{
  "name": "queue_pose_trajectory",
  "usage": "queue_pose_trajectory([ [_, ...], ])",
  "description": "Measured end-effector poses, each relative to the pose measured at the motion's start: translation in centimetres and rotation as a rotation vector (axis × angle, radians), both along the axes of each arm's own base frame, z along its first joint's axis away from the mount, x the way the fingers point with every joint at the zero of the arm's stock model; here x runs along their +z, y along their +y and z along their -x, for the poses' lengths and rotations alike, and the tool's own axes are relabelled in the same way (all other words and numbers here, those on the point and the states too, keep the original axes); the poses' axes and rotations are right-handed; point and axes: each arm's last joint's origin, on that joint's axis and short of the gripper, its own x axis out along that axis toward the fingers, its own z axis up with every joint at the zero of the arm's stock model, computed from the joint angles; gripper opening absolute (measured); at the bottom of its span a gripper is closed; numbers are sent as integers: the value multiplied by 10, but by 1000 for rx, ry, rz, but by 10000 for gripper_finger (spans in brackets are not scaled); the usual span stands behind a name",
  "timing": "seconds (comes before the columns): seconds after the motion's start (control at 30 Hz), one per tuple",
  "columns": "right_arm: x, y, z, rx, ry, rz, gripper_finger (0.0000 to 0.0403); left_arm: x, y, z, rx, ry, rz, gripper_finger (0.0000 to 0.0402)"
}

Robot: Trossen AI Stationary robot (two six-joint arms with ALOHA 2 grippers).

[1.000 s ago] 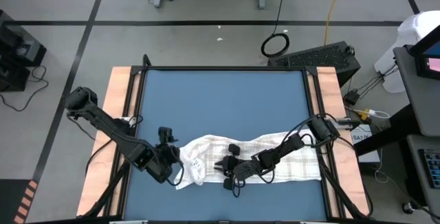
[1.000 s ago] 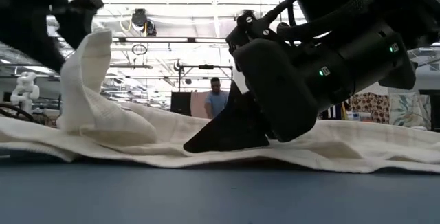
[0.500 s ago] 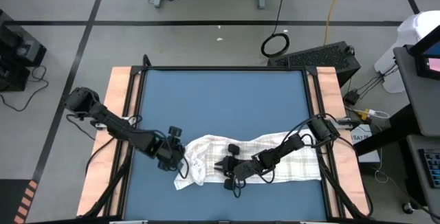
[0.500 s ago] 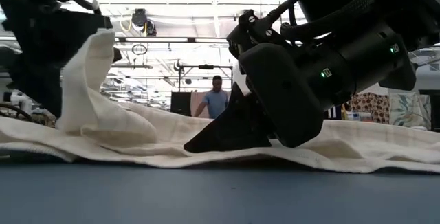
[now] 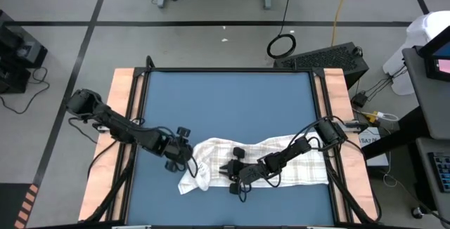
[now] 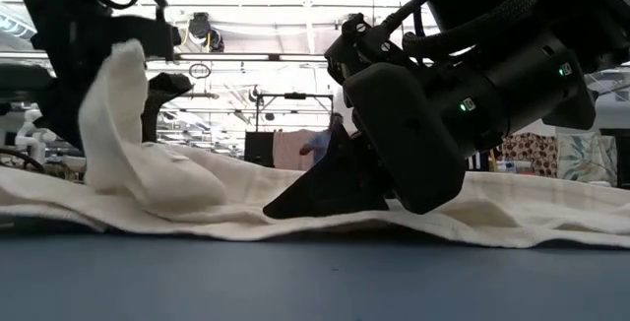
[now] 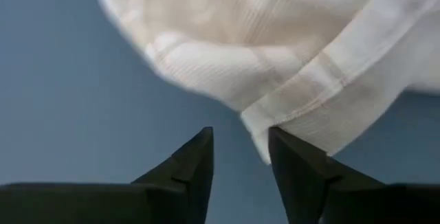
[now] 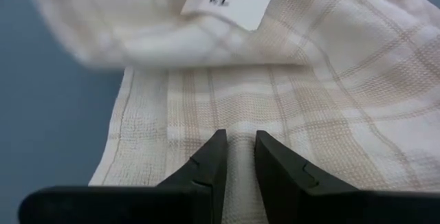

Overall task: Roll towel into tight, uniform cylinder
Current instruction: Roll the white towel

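The checked cloth towel [image 5: 260, 160] is lying across the near part of the blue mat [image 5: 225, 102], stretched out flat toward the right side, with its left end folded back over itself and standing up in a loose hump. The rolling looks to be at its very start: one end is turned over, but no tight coil is formed yet.

The left gripper [image 5: 184, 149] is hovering at that raised left end. In the left wrist view its fingers [image 7: 196, 165] are standing a little apart, with a corner of the towel's hem lying against one of them; whether that hem is really pinched is hard to tell, since no cloth shows between the tips.

The right gripper [image 5: 230, 168] is pressing down on the flat middle of the towel, its fingers [image 8: 210, 162] nearly together, nipping a small ridge of cloth between them and pinning the fabric.

The next move is likely calling for the left gripper to secure the folded edge and tuck it over evenly while the right one is keeping the fabric taut.
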Motion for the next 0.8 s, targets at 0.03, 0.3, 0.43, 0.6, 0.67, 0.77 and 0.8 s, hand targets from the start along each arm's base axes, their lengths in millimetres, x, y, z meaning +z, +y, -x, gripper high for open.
queue_pose_trajectory([
  [0.03, 0, 0, 0, 0, 0, 0, 70, 0, -3, -1, -17, -9, 13, 161],
  [0.3, 0, 0, 0, 3, -2, -1, 70, -14, -20, -5, -197, 9, 18, 226],
  [0.43, 0, 0, 0, 3, -1, 0, 70, -19, -23, -7, -209, 14, 15, 190],
  [0.6, 0, 0, 0, 2, 0, -1, 70, -19, -24, -9, -200, -1, 28, 73],
  [0.67, 0, 0, 0, -1, 0, -4, 70, -17, -24, -7, -171, 5, 38, 22],
  [0.77, 0, -1, 0, -15, -1, -9, 70, -13, -22, -3, -116, 9, 59, 13],
  [0.8, 0, -1, 0, -27, -4, -6, 70, -11, -22, -1, -98, 7, 61, 13],
])
